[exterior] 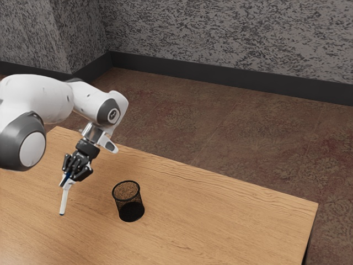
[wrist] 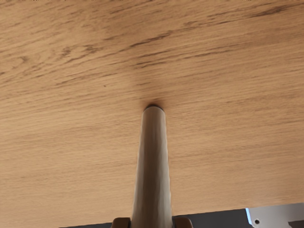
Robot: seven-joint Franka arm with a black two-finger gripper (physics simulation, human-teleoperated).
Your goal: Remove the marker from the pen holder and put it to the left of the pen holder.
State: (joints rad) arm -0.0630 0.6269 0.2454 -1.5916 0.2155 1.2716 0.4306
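- End effector [exterior: 68,181]: black, pointing down, its two fingers closed on opposite sides of a marker, pinching it.
- Marker [exterior: 64,201]: slim and pale, gripped by its upper part and hanging nearly upright with a slight slant. It is out of the pen holder, apart from it, toward the exterior view's left. Its lower end is at or just above the wood; I cannot tell whether they touch.
- Pen holder [exterior: 128,202]: a round, black mesh cup with an open top, standing upright on the worktop [exterior: 220,221], which is light brown wood with visible grain.
- Robot arm [exterior: 47,99]: white with gray joints, reaching in from the exterior view's left.
- Background: a mottled gray wall [exterior: 231,38] above a reddish-brown patterned floor [exterior: 220,127].
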